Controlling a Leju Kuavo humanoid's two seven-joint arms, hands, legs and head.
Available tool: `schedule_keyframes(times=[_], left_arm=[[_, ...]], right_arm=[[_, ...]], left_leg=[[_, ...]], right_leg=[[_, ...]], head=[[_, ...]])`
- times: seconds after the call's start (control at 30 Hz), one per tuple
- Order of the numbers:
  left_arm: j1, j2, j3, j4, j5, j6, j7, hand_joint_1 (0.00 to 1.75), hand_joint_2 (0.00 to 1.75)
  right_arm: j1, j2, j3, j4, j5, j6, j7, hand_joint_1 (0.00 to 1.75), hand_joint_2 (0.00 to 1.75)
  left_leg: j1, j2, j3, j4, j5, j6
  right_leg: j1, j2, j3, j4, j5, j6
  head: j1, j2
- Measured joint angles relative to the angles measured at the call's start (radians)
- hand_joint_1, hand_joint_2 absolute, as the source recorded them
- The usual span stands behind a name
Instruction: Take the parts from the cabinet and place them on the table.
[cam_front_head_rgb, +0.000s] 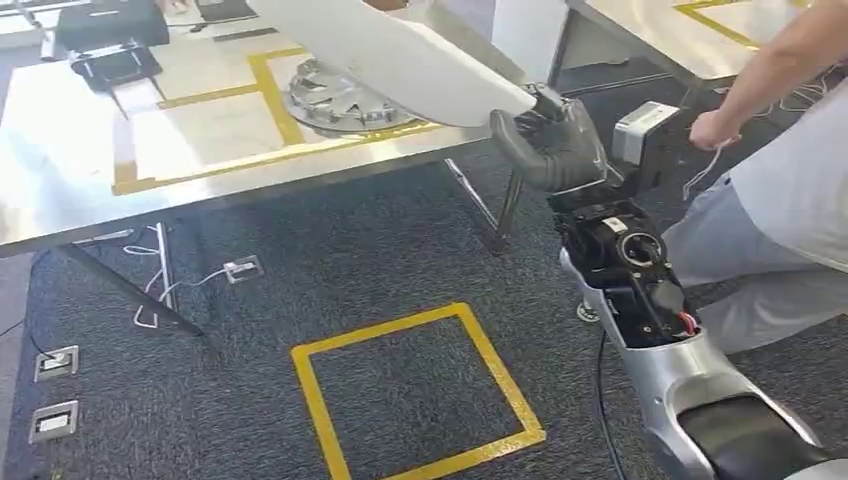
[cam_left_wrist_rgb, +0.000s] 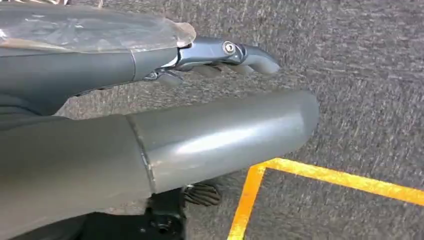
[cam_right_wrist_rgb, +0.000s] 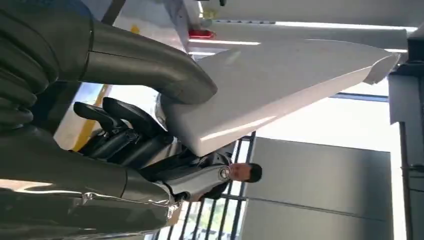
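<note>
My right hand (cam_front_head_rgb: 555, 145) grips one end of a long white panel part (cam_front_head_rgb: 400, 55), which slants up and to the left above the steel table (cam_front_head_rgb: 60, 150). In the right wrist view the thumb (cam_right_wrist_rgb: 150, 65) lies on the panel (cam_right_wrist_rgb: 280, 85) and the dark fingers (cam_right_wrist_rgb: 125, 125) curl under it. A silver hubcap (cam_front_head_rgb: 340, 95) lies on the table inside a yellow taped square, partly hidden by the panel. My left hand (cam_left_wrist_rgb: 210, 135) hangs over the carpet, fingers stretched out, holding nothing.
A person (cam_front_head_rgb: 790, 170) stands close at my right, one hand near my right forearm. A black case (cam_front_head_rgb: 110, 35) sits at the table's far left. A yellow square (cam_front_head_rgb: 415, 390) marks the carpet, with floor sockets (cam_front_head_rgb: 55, 362) at left. A second table (cam_front_head_rgb: 700, 30) stands at far right.
</note>
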Motion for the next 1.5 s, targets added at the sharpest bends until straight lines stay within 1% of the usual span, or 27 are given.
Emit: schedule_keyframes(times=[0.1,0.13,0.17,0.2,0.23,0.3,0.4,0.43,0.47,0.53,0.6,0.63,0.67,0.7,0.8,0.83,0.9,0.97,1.0,1.1,1.13,1.17,1.27,1.33,1.43,1.47,1.5], left_arm=[[-0.003,0.003,0.000,0.000,-0.002,0.000,0.000,0.00,0.00],[-0.005,0.004,0.000,0.000,-0.003,0.000,0.000,0.00,0.00],[-0.007,0.005,0.000,0.000,-0.003,0.000,0.000,0.00,0.00],[-0.007,0.005,0.000,0.000,-0.003,0.000,0.000,0.00,0.00],[-0.007,0.005,0.000,0.000,-0.006,0.000,0.001,0.00,0.00],[-0.009,0.003,0.000,0.000,-0.007,0.000,0.003,0.00,0.00],[-0.014,0.000,0.000,0.000,-0.009,0.000,0.005,0.00,0.00],[-0.011,-0.002,0.000,0.000,-0.010,0.000,0.005,0.00,0.00],[-0.009,-0.003,0.000,0.000,-0.010,0.000,0.005,0.00,0.00],[-0.007,-0.006,0.000,0.000,-0.010,0.000,0.005,0.00,0.00],[-0.007,-0.008,0.000,0.000,-0.010,0.000,0.005,0.00,0.00],[-0.010,-0.008,0.000,0.000,-0.010,0.000,0.005,0.00,0.00],[-0.011,-0.008,0.000,0.000,-0.010,0.000,0.005,0.00,0.00],[-0.011,-0.008,0.000,0.000,-0.010,0.000,0.005,0.00,0.00],[-0.012,-0.007,0.000,0.000,-0.010,0.000,0.005,0.00,0.00],[-0.014,-0.008,0.000,0.000,-0.010,0.000,0.005,0.00,0.00],[-0.014,-0.008,0.000,0.000,-0.012,0.000,0.005,0.00,0.00],[-0.010,-0.011,0.000,0.000,-0.017,0.000,0.005,0.00,0.00],[-0.010,-0.011,0.000,0.000,-0.020,0.000,0.005,0.00,0.00],[-0.015,-0.010,0.000,0.000,-0.024,0.000,0.005,0.00,0.00],[-0.015,-0.009,0.000,0.000,-0.024,0.000,0.005,0.00,0.00],[-0.019,-0.008,0.000,0.000,-0.026,0.000,0.007,0.00,0.00],[-0.019,-0.008,0.000,0.000,-0.027,0.000,0.007,0.00,0.00],[-0.020,-0.008,0.000,0.000,-0.027,0.000,0.007,0.00,0.00],[-0.025,-0.011,0.000,0.000,-0.027,0.000,0.006,0.00,0.00],[-0.023,-0.012,0.000,0.000,-0.027,0.000,0.007,0.00,0.00],[-0.022,-0.014,0.000,0.000,-0.027,0.000,0.007,0.00,0.00]], right_arm=[[-0.001,0.000,-0.001,-0.003,0.000,-0.002,0.000,1.75,1.75],[0.000,0.000,-0.002,-0.003,0.004,-0.004,0.000,1.75,1.75],[-0.001,0.000,-0.003,-0.006,0.005,-0.005,0.001,1.75,1.75],[0.001,0.000,-0.003,-0.008,0.007,-0.006,0.003,1.75,1.75],[0.002,0.000,-0.005,-0.009,0.008,-0.006,0.003,1.75,1.75],[0.001,-0.002,-0.008,-0.013,0.011,-0.006,0.005,1.75,1.75],[0.001,-0.003,-0.013,-0.021,0.013,-0.003,0.010,1.75,1.75],[0.004,-0.003,-0.014,-0.021,0.015,-0.003,0.015,1.75,1.75],[0.007,-0.003,-0.015,-0.021,0.015,-0.002,0.017,1.75,1.75],[0.008,-0.004,-0.017,-0.023,0.016,0.001,0.021,1.75,1.75],[0.008,-0.004,-0.021,-0.028,0.016,0.004,0.021,1.75,1.75],[0.009,-0.004,-0.022,-0.028,0.016,0.004,0.021,1.75,1.75],[0.008,-0.004,-0.022,-0.029,0.016,0.004,0.022,1.75,1.75],[0.013,-0.004,-0.023,-0.033,0.016,0.004,0.023,1.75,1.75],[0.012,-0.004,-0.024,-0.041,0.016,0.004,0.022,1.75,1.75],[0.008,-0.005,-0.025,-0.042,0.016,0.005,0.022,1.75,1.75],[0.007,-0.005,-0.025,-0.042,0.016,0.006,0.022,1.75,1.75],[0.010,-0.005,-0.026,-0.042,0.016,0.007,0.023,1.75,1.75],[0.011,-0.005,-0.026,-0.042,0.016,0.007,0.023,1.75,1.75],[0.011,-0.005,-0.026,-0.047,0.016,0.007,0.023,1.75,1.75],[0.010,-0.005,-0.026,-0.048,0.016,0.007,0.022,1.75,1.75],[0.009,-0.005,-0.026,-0.049,0.016,0.007,0.022,1.75,1.75],[0.011,-0.005,-0.027,-0.054,0.016,0.007,0.023,1.75,1.75],[0.008,-0.006,-0.029,-0.058,0.016,0.005,0.022,1.75,1.75],[0.010,-0.008,-0.029,-0.058,0.016,0.004,0.023,1.75,1.75],[0.015,-0.008,-0.030,-0.058,0.016,0.004,0.023,1.75,1.75],[0.019,-0.008,-0.030,-0.058,0.016,0.004,0.023,1.75,1.75]], left_leg=[[-0.016,0.001,0.097,-0.264,0.171,0.035],[-0.019,0.001,0.098,-0.279,0.133,0.041],[-0.021,-0.001,0.102,-0.277,0.122,0.039],[-0.022,-0.002,0.105,-0.290,0.142,0.046],[-0.020,-0.002,0.115,-0.291,0.137,0.052],[-0.014,0.000,0.138,-0.295,0.140,0.057],[-0.014,-0.001,0.149,-0.295,0.128,0.064],[-0.014,-0.001,0.155,-0.295,0.121,0.062],[-0.013,-0.001,0.163,-0.294,0.114,0.060],[-0.012,-0.002,0.182,-0.292,0.100,0.055],[-0.010,-0.003,0.200,-0.290,0.081,0.045],[-0.013,-0.004,0.205,-0.284,0.077,0.040],[-0.014,-0.005,0.197,-0.284,0.073,0.033],[-0.014,-0.004,0.202,-0.284,0.072,0.028],[-0.010,-0.001,0.193,-0.249,0.063,0.016],[-0.010,-0.001,0.159,-0.192,0.053,0.011],[-0.007,-0.001,0.054,-0.030,-0.001,0.003],[-0.007,-0.001,-0.016,0.044,-0.028,0.001],[-0.007,-0.001,-0.018,0.018,-0.004,0.004],[-0.009,0.000,0.066,-0.231,0.167,0.020],[-0.014,0.001,0.076,-0.280,0.184,0.026],[-0.018,0.003,0.081,-0.284,0.148,0.029],[-0.016,-0.001,0.099,-0.288,0.154,0.045],[-0.012,0.000,0.126,-0.294,0.142,0.056],[-0.012,-0.001,0.144,-0.294,0.124,0.062],[-0.012,-0.002,0.152,-0.294,0.116,0.060],[-0.012,-0.003,0.164,-0.294,0.108,0.060]], right_leg=[[0.005,0.000,0.028,-0.002,-0.022,0.003],[0.011,0.004,0.032,0.000,-0.029,0.009],[0.008,0.006,0.029,-0.004,-0.033,0.016],[0.008,0.006,0.035,0.007,-0.025,0.021],[0.009,0.006,0.036,0.015,-0.024,0.027],[0.006,0.002,0.025,0.048,-0.054,0.040],[0.001,0.000,-0.099,0.267,-0.142,0.053],[-0.001,-0.001,-0.139,0.323,-0.165,0.056],[-0.004,-0.001,-0.156,0.332,-0.164,0.057],[-0.007,-0.003,-0.128,0.222,-0.077,0.059],[-0.011,-0.002,-0.066,0.036,0.057,0.061],[-0.005,-0.003,-0.066,0.017,0.023,0.057],[0.000,-0.004,-0.051,0.010,0.015,0.040],[-0.001,-0.002,-0.053,0.008,0.030,0.028],[-0.005,-0.001,-0.027,-0.002,0.026,0.009],[-0.006,-0.001,-0.023,-0.003,0.023,0.004],[-0.005,-0.001,-0.016,-0.003,0.013,-0.003],[-0.004,0.000,-0.003,-0.003,0.000,-0.004],[-0.003,0.000,0.008,-0.003,-0.008,-0.003],[-0.002,0.000,0.046,-0.004,-0.038,0.005],[0.000,0.000,0.053,-0.002,-0.046,0.009],[0.002,0.004,0.048,-0.004,-0.052,0.017],[0.004,0.003,0.064,0.002,-0.056,0.032],[0.000,-0.002,0.038,0.071,-0.080,0.041],[-0.002,-0.002,-0.102,0.295,-0.169,0.053],[-0.003,-0.002,-0.134,0.327,-0.186,0.054],[-0.003,-0.002,-0.144,0.312,-0.172,0.053]], head=[[-0.002,0.000],[-0.003,0.000],[-0.003,0.000],[-0.004,0.000],[-0.002,0.000],[0.002,0.000],[0.006,0.000],[0.010,0.000],[0.010,0.000],[0.013,0.000],[0.016,0.000],[0.009,0.000],[0.014,0.000],[0.012,0.000],[0.009,0.000],[0.004,0.000],[0.001,0.000],[-0.001,0.000],[0.000,0.000],[-0.003,0.000],[-0.005,0.000],[-0.010,0.000],[-0.007,0.000],[-0.006,0.000],[-0.004,0.000],[-0.003,0.000],[-0.003,0.000]])
